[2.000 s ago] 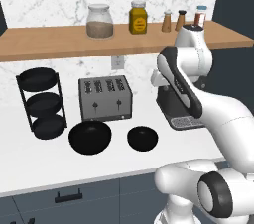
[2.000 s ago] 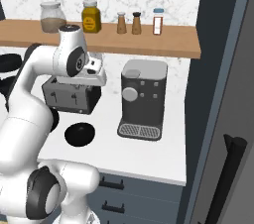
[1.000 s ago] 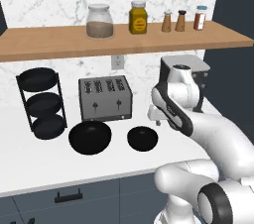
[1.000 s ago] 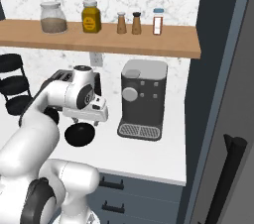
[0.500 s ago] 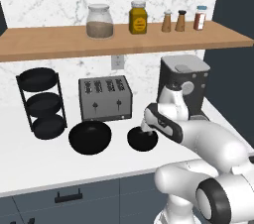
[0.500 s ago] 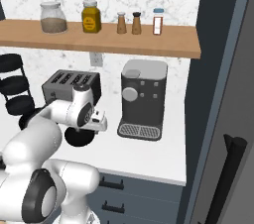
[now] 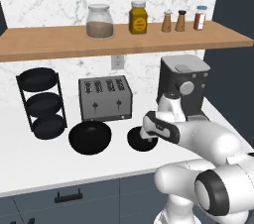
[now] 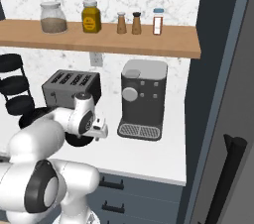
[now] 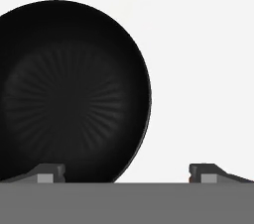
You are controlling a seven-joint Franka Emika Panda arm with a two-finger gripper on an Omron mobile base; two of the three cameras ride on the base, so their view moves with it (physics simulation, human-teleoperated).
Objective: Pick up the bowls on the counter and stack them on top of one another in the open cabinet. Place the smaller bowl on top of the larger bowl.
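Note:
The smaller bowl (image 7: 135, 139) sits on the white counter (image 7: 44, 163) in front of the toaster, and the larger bowl (image 7: 90, 137) lies just to its left. My gripper (image 7: 148, 142) hangs low over the smaller bowl's right side, open. In the hand view the smaller bowl (image 9: 69, 94) is close below, and its right rim runs between the two fingertips (image 9: 50, 171): one is over the bowl's inside, the other over bare counter. The open cabinet (image 7: 124, 42) is the wooden shelf board above. From the right, my arm partly covers the smaller bowl (image 8: 79, 141).
A grey four-slot toaster (image 7: 105, 98) stands behind the bowls and a coffee machine (image 7: 183, 82) to the right. The black three-tier rack (image 7: 42, 104) is at the left. Jars and shakers (image 7: 138, 18) line the shelf's middle and right; its left end is bare.
My arm has swung down from beside the coffee machine to just above the smaller bowl. The bowls have not moved.

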